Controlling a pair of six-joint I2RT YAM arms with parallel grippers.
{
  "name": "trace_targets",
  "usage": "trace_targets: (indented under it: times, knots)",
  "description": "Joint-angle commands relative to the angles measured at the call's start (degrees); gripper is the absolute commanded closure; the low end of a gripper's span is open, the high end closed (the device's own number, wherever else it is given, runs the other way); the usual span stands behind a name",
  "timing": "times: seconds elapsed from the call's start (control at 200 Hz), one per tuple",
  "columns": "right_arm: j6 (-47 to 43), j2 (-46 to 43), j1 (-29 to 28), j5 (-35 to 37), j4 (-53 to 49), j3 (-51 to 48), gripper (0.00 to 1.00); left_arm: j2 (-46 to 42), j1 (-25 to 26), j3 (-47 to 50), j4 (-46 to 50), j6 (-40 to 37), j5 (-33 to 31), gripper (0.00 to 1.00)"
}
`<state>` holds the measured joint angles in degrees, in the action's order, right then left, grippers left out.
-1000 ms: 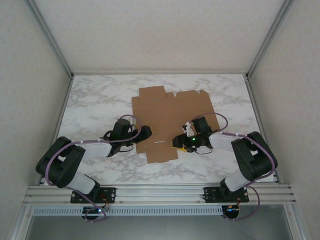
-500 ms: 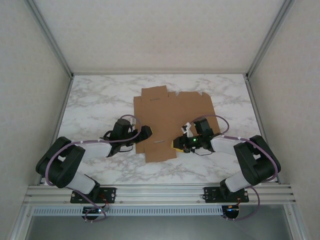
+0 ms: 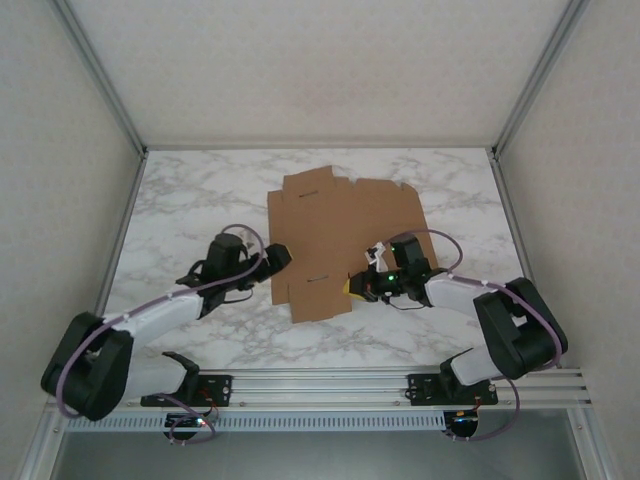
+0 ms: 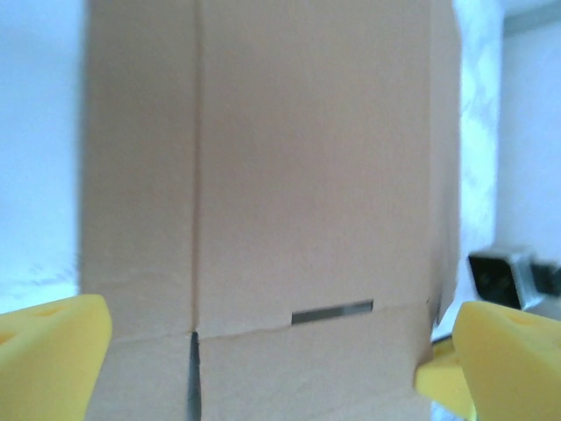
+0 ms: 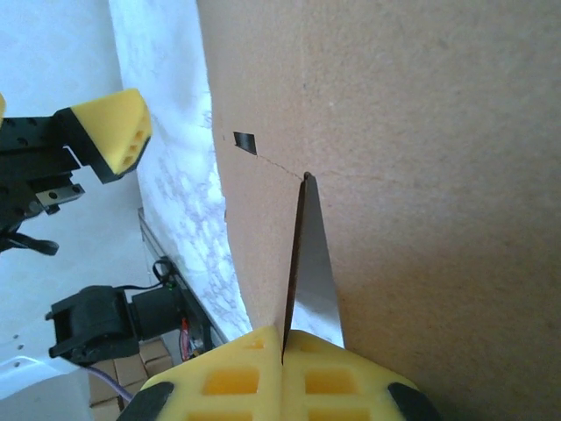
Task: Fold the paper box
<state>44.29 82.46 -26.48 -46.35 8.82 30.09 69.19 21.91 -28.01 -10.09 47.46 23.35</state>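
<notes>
**Right tool** (image 5: 282, 360). Location: near right, at the near-right edge of the sheet. State: yellow pads (image 5: 228, 381) clenched on a thin flap (image 5: 314, 289) of the paper box (image 3: 345, 225); the flap stands on edge between them. Change: a second ago the jaws stood part open beside that edge and have since closed on it.

**Left tool** (image 4: 280, 364). Location: near left, low over the counter (image 3: 200, 200), at the sheet's left edge. State: released, pads (image 4: 53, 351) wide apart and gripping nothing, with cardboard lying ahead between them. Change: its arm has swung higher and outward.

**Paper box.** Location: mid-counter, between both tools and reaching beyond them toward the far side. Condition: a flat die-cut sheet with creases and a slot visible; nothing is raised except the pinched flap.

**Counter.** White marble pattern.

**Assessment.** The right tool now has a grip on a first flap. Folding appears barely begun, and lifting that flap over its crease is the likely next step.
</notes>
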Motion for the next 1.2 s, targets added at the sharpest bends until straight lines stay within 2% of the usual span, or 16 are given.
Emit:
trace_targets:
  times: [0.0,0.16,0.31,0.411,0.601,0.771,0.986,1.197]
  knots:
    - [2.68,-3.55,0.55,-0.21,1.27,0.00,1.00,-4.06,-5.12,2.93,2.38,2.82,1.01,0.00]
    - [4.70,-7.04,0.49,-1.83,0.45,0.75,1.00,-2.40,-6.68,5.69,-5.48,6.28,6.51,0.00]
    - [4.84,-12.09,0.60,-2.13,-3.06,1.44,1.00,1.75,-7.55,6.49,-9.31,7.55,7.56,0.00]
    - [4.60,-14.81,0.57,-2.57,-5.56,2.07,1.00,3.74,-8.97,8.77,-19.28,12.00,11.21,0.00]
    - [4.51,-17.92,0.66,-3.46,-7.02,1.62,1.00,6.52,-8.68,10.01,-33.59,17.95,16.11,0.00]
    - [4.75,-19.25,0.79,-3.37,-6.60,0.86,1.00,10.42,-7.47,9.83,-38.49,20.87,17.11,0.01]
    - [5.55,-19.78,0.87,-3.31,-5.63,0.76,1.00,19.76,-5.87,10.91,-51.00,28.00,19.10,0.15]
    - [4.76,-20.60,1.04,-2.85,-7.16,0.61,1.00,21.50,-5.27,10.70,-55.98,30.59,19.48,0.36]
